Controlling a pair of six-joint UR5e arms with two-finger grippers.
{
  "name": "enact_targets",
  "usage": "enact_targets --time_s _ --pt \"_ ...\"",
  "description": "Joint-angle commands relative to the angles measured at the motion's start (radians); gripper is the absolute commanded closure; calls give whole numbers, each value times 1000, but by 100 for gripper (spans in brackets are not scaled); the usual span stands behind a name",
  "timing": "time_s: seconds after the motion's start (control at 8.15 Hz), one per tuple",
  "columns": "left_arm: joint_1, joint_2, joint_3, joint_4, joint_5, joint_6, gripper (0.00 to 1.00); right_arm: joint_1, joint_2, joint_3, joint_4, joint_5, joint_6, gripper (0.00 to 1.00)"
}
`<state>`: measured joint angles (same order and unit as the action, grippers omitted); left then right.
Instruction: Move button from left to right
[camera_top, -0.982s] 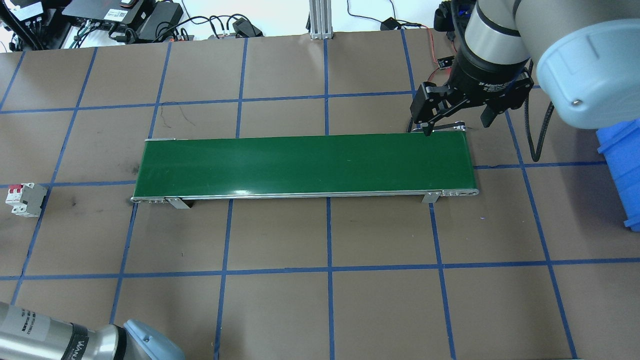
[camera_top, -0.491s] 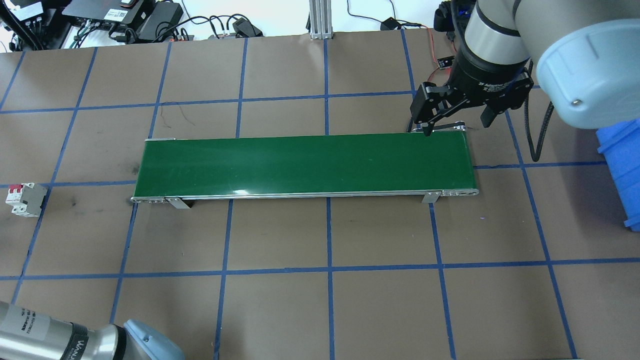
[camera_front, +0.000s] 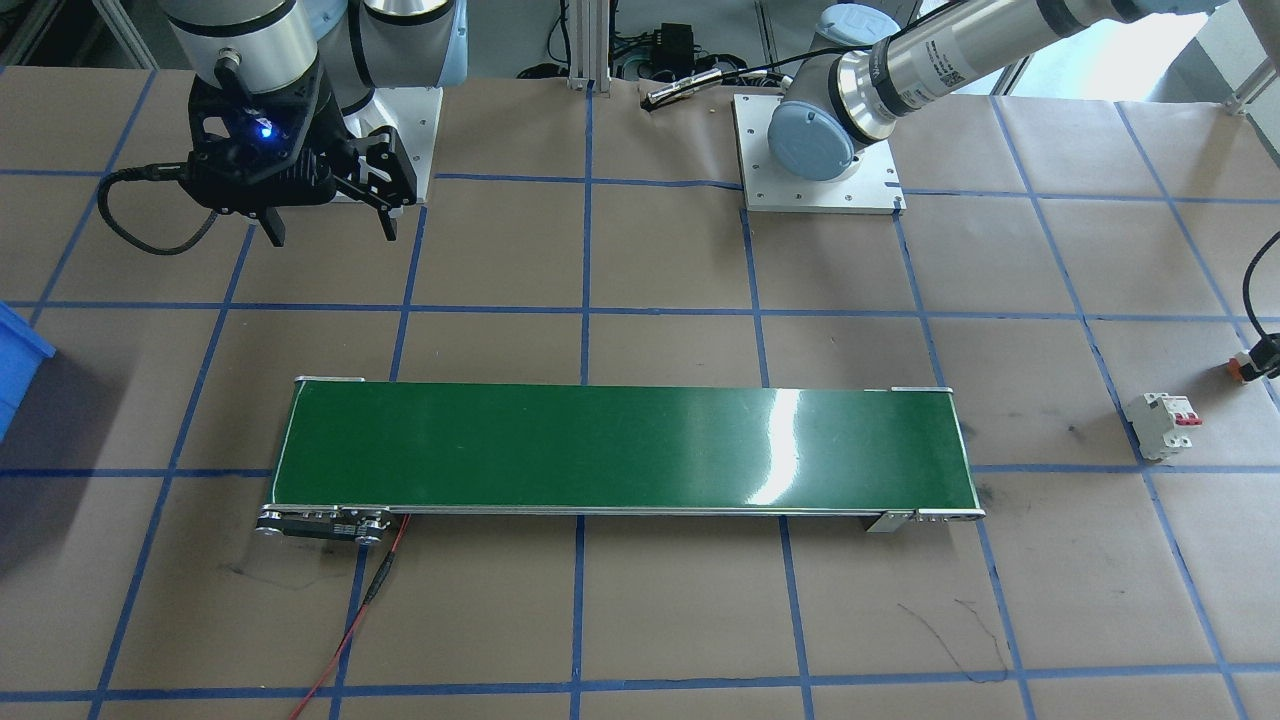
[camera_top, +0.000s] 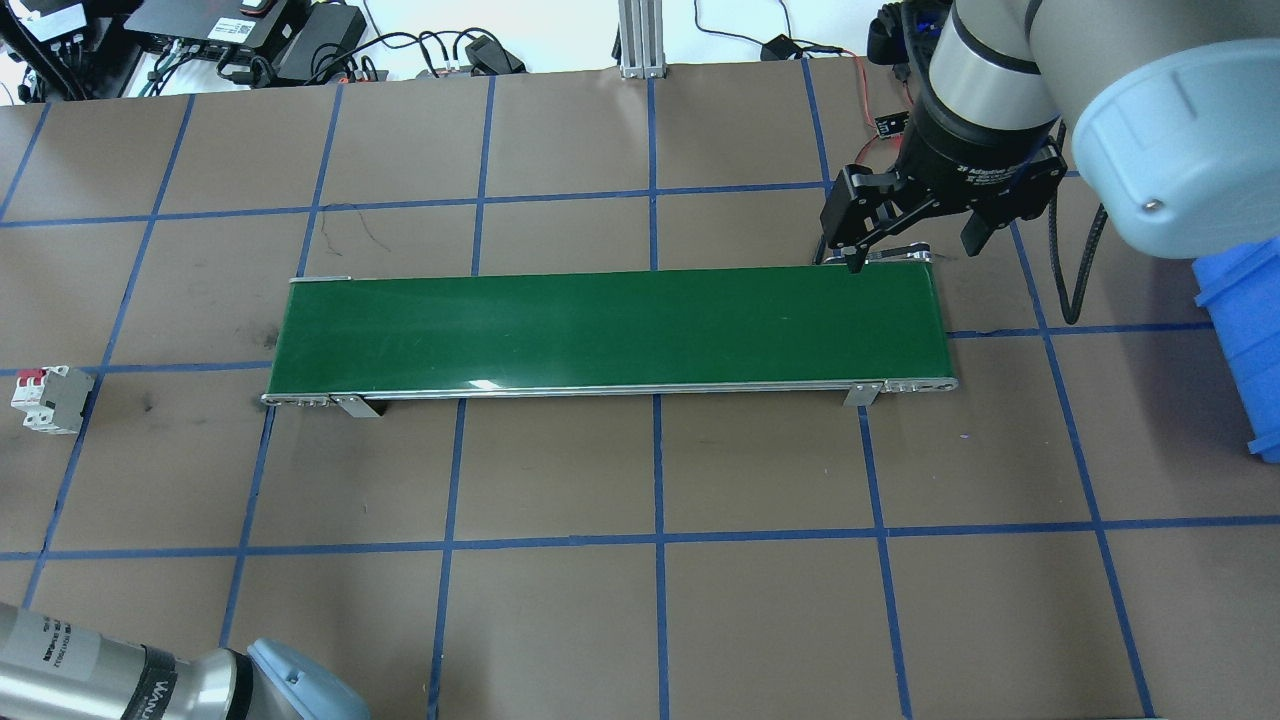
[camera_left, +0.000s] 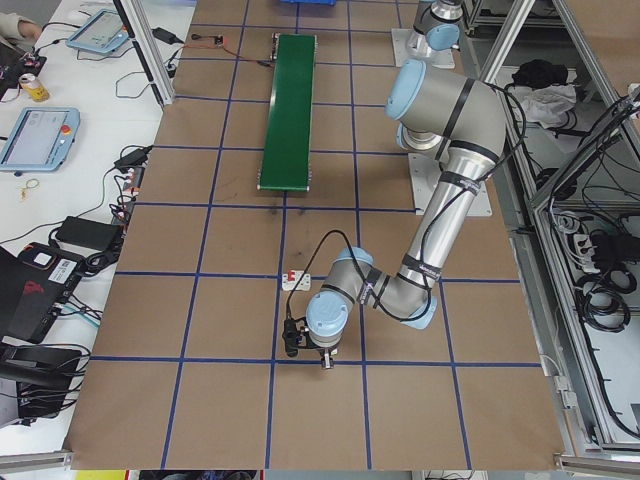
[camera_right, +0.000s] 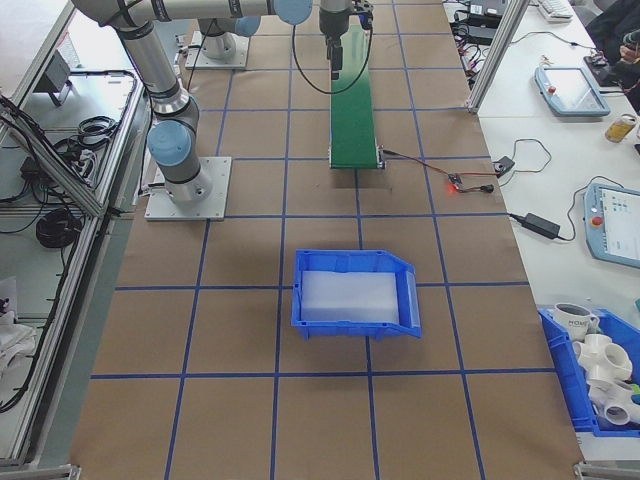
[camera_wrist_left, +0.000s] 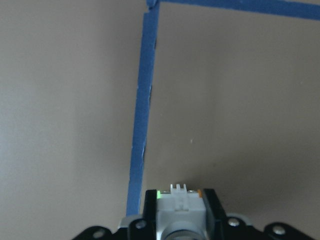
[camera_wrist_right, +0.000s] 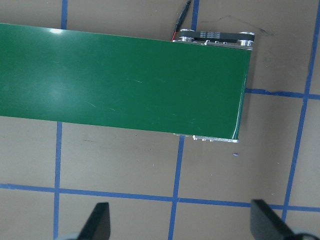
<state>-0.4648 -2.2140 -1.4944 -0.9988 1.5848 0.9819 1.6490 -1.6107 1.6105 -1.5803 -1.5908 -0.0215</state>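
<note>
The button (camera_wrist_left: 181, 210) sits clamped between your left gripper (camera_wrist_left: 181, 222) fingers, above bare table paper beside blue tape. Your right gripper (camera_top: 908, 252) hangs spread wide, empty, by the conveyor belt (camera_top: 600, 330) end.

Two arms being held apart, one gripper spread and one closed on a part

The right gripper (camera_top: 908, 250) is being held pointing down with its jaws wide apart and nothing between them, its arm entering the overhead view from 1 o'clock. The left gripper (camera_left: 321, 362) is being carried low on a sharply folded arm, and the button (camera_wrist_left: 180, 210) is being clamped between its fingers in the left wrist view.
</note>
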Motion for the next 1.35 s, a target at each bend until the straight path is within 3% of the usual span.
enact_targets --time_s 0.0,0.37,0.61,0.98,1.23 --pt "0 23 14 -122 1 1 76 0 0 0 -1 0 0 0" --pt "-12 161 152 -327 -8 -14 77 0 0 0 0 0 -2 0" --pt "-96 210 175 -382 -2 -159 77 0 0 0 0 0 -2 0" --pt "-308 336 171 -465 -2 -690 77 0 0 0 0 0 -2 0" --pt "-420 350 154 -492 -11 -1003 77 0 0 0 0 -1 -2 0"
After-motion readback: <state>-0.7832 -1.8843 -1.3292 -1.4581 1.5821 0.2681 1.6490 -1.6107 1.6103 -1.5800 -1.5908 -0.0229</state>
